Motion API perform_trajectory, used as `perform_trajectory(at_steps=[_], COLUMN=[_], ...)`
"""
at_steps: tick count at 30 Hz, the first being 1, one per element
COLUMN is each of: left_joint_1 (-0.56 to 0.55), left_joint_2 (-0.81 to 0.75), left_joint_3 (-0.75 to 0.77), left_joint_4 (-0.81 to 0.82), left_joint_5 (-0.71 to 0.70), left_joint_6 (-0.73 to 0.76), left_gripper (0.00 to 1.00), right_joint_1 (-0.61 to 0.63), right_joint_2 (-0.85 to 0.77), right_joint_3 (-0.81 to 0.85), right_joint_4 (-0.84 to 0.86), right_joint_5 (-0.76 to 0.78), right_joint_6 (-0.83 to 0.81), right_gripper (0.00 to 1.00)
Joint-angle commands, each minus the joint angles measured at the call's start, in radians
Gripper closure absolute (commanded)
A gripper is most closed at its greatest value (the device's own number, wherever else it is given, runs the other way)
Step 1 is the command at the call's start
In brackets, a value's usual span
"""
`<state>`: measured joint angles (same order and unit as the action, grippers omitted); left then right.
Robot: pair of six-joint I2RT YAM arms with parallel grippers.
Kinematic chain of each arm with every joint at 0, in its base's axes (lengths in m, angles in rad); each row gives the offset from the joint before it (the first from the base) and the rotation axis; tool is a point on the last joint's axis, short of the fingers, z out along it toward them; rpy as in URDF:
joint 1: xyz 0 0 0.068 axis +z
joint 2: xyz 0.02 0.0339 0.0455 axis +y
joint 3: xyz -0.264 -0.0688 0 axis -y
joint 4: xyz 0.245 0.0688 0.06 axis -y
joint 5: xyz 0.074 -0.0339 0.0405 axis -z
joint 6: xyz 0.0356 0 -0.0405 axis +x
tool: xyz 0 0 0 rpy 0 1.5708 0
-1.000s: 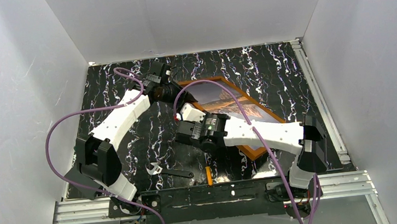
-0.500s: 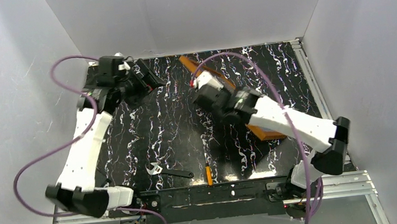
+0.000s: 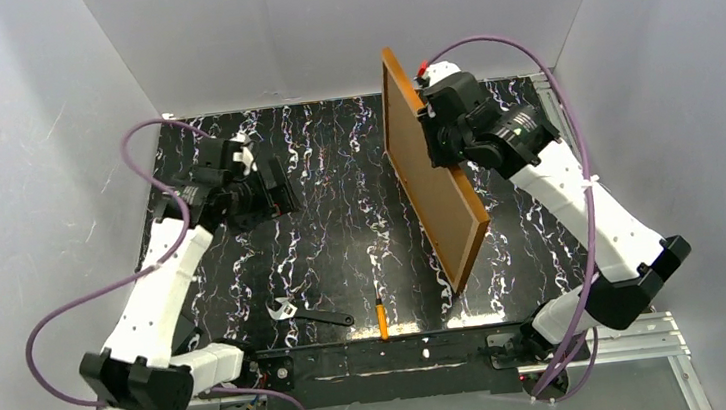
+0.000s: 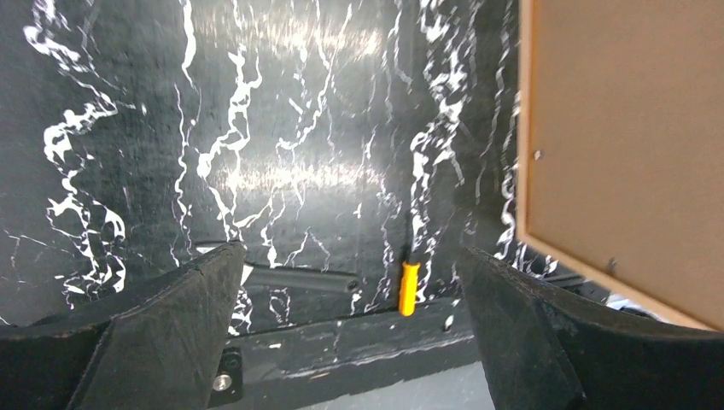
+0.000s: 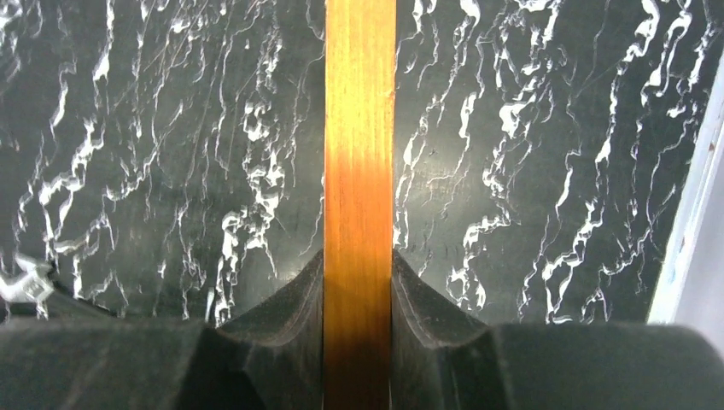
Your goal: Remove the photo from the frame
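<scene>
R gripper (image 5: 359,282) pinches frame (image 5: 359,128) by its edge, both fingers pressed flat on either side. Frame is held up on edge, tilted, running from the grip down & back toward the arm bases. Photo (image 3: 435,193) sits in it, tan back board facing L gripper (image 4: 352,256); print side hidden. L gripper spread wide, well apart from frame, which is out past its right finger. Screwdriver (image 4: 409,288) & wrench (image 3: 309,316) lie on table (image 3: 341,227) beyond L fingertips.

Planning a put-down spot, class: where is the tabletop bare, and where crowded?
Bare: the middle, between the left gripper and the held frame. Crowded: the near edge with wrench and screwdriver; the right side under the right arm.
</scene>
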<state>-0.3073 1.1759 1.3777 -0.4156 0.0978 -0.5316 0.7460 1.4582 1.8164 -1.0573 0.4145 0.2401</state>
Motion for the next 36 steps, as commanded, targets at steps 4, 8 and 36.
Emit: perform_trajectory(at_steps=[4, 8, 36], left_joint_1=[-0.009, -0.010, -0.036], left_joint_2=[0.076, 0.097, 0.179], left_joint_3=[-0.096, -0.124, -0.252], left_joint_4=[-0.010, 0.002, 0.115], left_joint_5=[0.058, 0.069, 0.263], left_joint_6=[0.089, 0.108, 0.054], left_gripper=[0.02, 0.02, 0.02], right_joint_1=[-0.267, -0.482, -0.993], right_joint_2=[-0.211, -0.298, 0.106], right_joint_3=[-0.286, -0.519, -0.753], right_joint_4=[0.212, 0.351, 0.497], right_joint_5=[-0.264, -0.492, -0.497], right_joint_6=[0.083, 0.072, -0.070], right_gripper=[0.99, 0.99, 0.55])
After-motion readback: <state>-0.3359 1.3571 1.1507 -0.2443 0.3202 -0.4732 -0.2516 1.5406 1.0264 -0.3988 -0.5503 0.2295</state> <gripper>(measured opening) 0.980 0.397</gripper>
